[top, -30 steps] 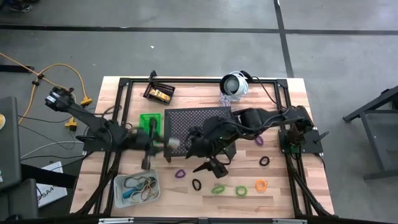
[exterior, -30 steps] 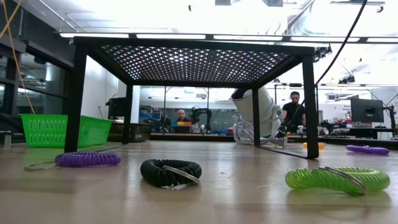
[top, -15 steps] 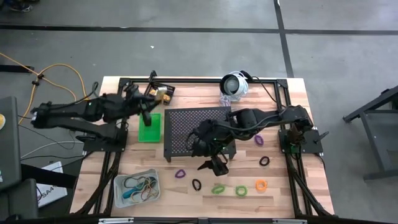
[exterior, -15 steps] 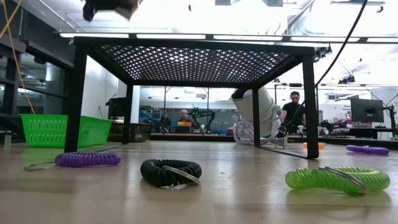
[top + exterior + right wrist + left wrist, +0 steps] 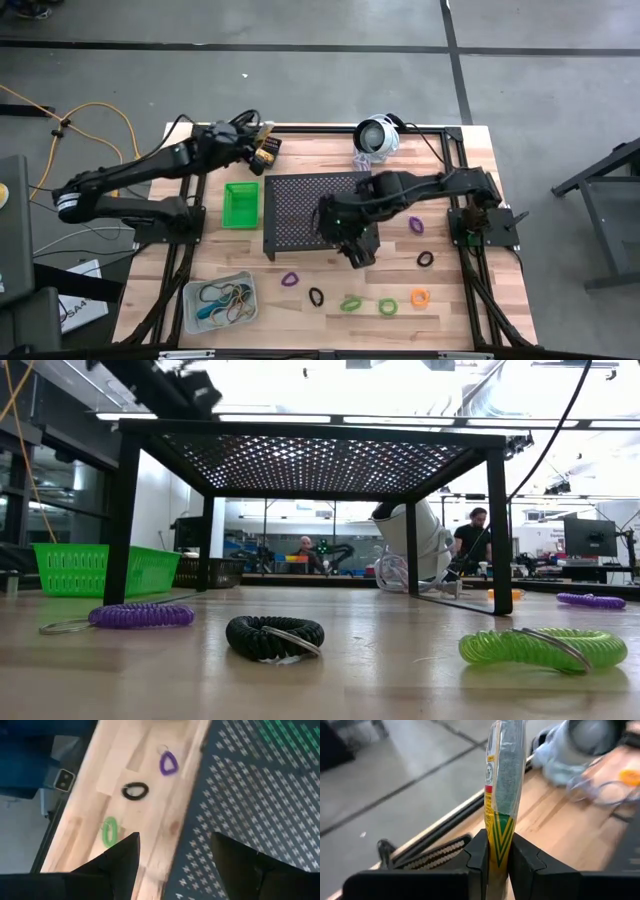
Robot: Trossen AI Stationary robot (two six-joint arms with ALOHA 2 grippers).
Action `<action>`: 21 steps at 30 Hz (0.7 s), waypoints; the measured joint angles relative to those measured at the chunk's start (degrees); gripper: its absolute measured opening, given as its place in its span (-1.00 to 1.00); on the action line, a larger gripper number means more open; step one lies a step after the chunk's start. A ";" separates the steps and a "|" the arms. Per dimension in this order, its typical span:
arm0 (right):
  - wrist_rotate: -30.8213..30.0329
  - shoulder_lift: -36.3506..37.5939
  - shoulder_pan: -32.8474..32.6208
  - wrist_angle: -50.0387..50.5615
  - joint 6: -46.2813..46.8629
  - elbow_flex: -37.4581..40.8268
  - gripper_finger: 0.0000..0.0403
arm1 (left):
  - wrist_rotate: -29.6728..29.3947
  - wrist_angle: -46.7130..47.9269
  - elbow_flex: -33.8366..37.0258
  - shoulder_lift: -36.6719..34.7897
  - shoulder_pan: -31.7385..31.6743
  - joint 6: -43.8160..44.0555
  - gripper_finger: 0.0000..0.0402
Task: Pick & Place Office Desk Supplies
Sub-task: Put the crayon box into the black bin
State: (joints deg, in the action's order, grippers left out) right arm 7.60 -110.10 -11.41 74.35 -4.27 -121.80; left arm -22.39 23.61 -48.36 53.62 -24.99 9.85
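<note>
My left gripper (image 5: 262, 142) hangs over the black bin (image 5: 250, 152) at the table's far left, shut on a yellow tube (image 5: 502, 775) with a green and grey print. My right gripper (image 5: 358, 257) stands open above the table at the stand's near right corner, nothing between its fingers (image 5: 120, 865). Below it, coil loops lie flat on the wood: purple (image 5: 290, 280), black (image 5: 317, 297), green (image 5: 350, 302). The green bin (image 5: 240, 204) sits left of the stand. The clear bin (image 5: 220, 300), near left, holds rubber bands. My left gripper pinches the yellow tube by its yellow-and-green end (image 5: 496, 847) between its two fingers. The rest of the tube sticks out past the fingertips. The tube is lifted clear above the table.
The big black perforated stand (image 5: 315, 210) fills the table's middle. A round white device with a cable (image 5: 377, 135) sits at the far edge. More loops lie at the near right: green (image 5: 387, 307), orange (image 5: 420, 297), black (image 5: 425, 259), purple (image 5: 416, 225).
My left gripper has swung with the tube from beside the stand's left side, past the green bin, toward the table's far edge, and now hangs over the black bin. My right gripper has sunk a little and tipped further downward at the stand's near right corner, staying open.
</note>
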 joint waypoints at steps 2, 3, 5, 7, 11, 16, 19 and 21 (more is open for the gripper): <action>1.04 0.00 0.96 0.19 0.17 0.00 0.15 | 2.78 0.01 0.00 2.21 -2.66 -0.55 -0.77; 1.89 0.00 1.42 0.24 0.24 -0.01 0.15 | 3.99 -0.02 0.00 3.31 -3.77 -1.14 -0.77; 3.42 0.00 2.22 0.38 1.46 -0.02 0.15 | 5.26 -0.03 0.00 5.40 -5.75 -1.50 -0.77; 4.24 0.00 2.51 0.73 2.88 -0.02 0.15 | 5.38 0.23 -0.20 7.38 -7.38 -2.63 -0.77; 4.72 0.00 2.62 1.02 3.13 -0.02 0.15 | 5.32 3.94 -3.09 11.23 -10.10 -5.48 -0.77; 4.65 0.00 2.53 0.98 3.02 -0.02 0.15 | 4.47 7.54 -6.74 16.40 -12.64 -12.41 -0.77; 4.74 0.00 2.44 0.86 2.80 -0.02 0.15 | 4.28 7.94 -7.69 19.58 -14.55 -17.36 -0.77; 4.77 0.00 2.43 0.78 2.80 -0.02 0.15 | 4.21 8.37 -7.69 21.70 -15.82 -20.88 -0.77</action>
State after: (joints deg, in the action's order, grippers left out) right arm 12.38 -110.10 -8.98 75.13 -1.48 -121.82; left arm -18.17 31.98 -56.05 75.32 -40.80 -11.03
